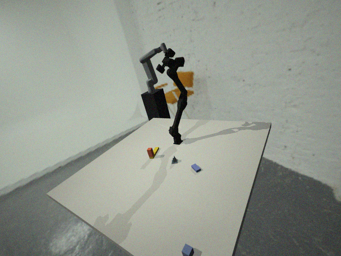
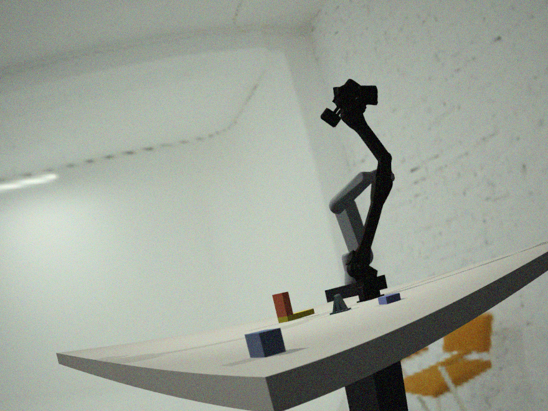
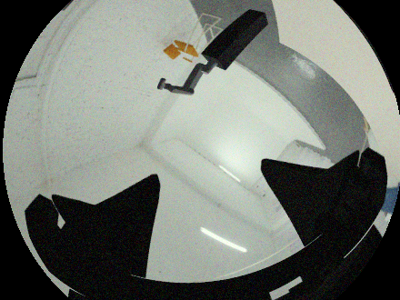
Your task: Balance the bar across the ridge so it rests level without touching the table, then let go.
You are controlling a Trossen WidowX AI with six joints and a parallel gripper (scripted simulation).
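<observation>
The bar [image 1: 155, 150] is yellow and lies flat on the desk [image 1: 192, 209], with a red block [image 1: 150, 152] standing on one of its ends. In the top view its long axis runs diagonally, from the red block at the lower left up toward the right and toward the base of the arm [image 1: 177, 140]. In the exterior view the free yellow end [image 2: 301, 314] points right, toward the ridge [image 2: 339, 304].

The ridge is a small dark grey wedge on a flat foot. It stands just to the right of the bar, apart from it, so the bar does not rest on it. Farther to the right of the ridge lies a flat blue block [image 1: 195, 167]. A blue cube [image 1: 187, 249] sits well apart from the bar, near the front edge of the desk.

The pincer [image 1: 165, 59] is high above the bar, at the top of the raised black arm. In the wrist view its two fingers stand wide apart with only the wall and the room between them. It holds nothing and touches nothing.
</observation>
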